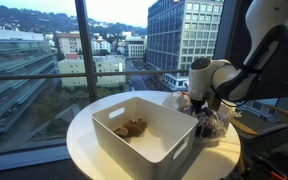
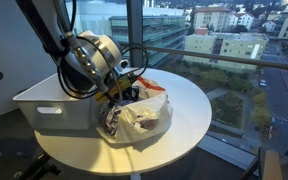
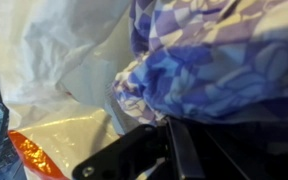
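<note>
My gripper [image 1: 198,104] reaches down into a white plastic bag with a patterned cloth in it next to a white plastic bin [image 1: 134,158] on a round white table [image 1: 84,130]. In the wrist view the black fingers [image 3: 170,145] meet near the middle. They pinch a bunched edge of a blue and purple patterned cloth [image 3: 224,60]. The white bag [image 3: 64,50] with an orange corner lies beside it. In an exterior view the gripper [image 2: 122,95] sits in the bag beside the bin [image 2: 54,112]. A small brown item [image 1: 132,127] lies inside the bin.
The table [image 2: 189,100] stands close to a large window with railings and city buildings behind it. The bin takes up the middle of the table. The arm's cables hang over the bag.
</note>
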### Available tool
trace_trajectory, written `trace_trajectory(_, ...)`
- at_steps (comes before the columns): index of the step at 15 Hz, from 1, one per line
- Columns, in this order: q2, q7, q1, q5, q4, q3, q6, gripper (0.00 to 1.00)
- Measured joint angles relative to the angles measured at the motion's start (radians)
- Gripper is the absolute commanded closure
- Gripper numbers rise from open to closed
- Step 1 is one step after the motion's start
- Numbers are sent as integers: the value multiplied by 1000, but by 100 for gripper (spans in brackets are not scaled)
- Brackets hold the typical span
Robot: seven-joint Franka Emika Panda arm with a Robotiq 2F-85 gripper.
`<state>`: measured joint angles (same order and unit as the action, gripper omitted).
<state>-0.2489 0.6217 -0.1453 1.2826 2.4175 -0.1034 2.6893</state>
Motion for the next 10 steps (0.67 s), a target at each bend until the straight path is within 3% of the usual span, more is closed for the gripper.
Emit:
trace_trajectory(4, -25, 2, 0, 66, -34, 6, 0, 90)
trace_trajectory(10, -57, 47, 0, 67, -42, 6, 8, 91)
